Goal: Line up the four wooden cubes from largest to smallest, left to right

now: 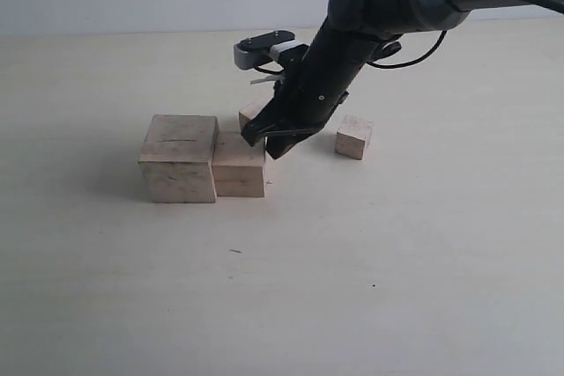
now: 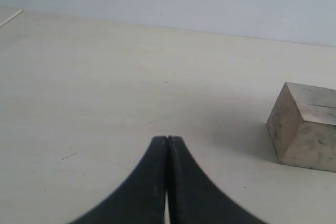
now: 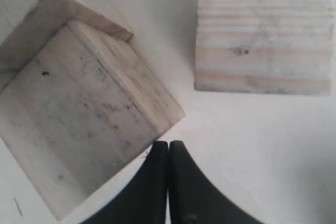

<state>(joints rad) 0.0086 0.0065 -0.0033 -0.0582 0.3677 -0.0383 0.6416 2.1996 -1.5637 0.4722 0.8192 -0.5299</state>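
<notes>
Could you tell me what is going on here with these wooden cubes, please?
The robot is lining up four cubes by size on a table. The largest cube and the second cube stand touching, side by side, on the left. The right gripper is shut on nothing and sits low, just by the second cube, with the third cube partly hidden behind it. The smallest cube stands apart on the right. The left gripper is shut and idle.
</notes>
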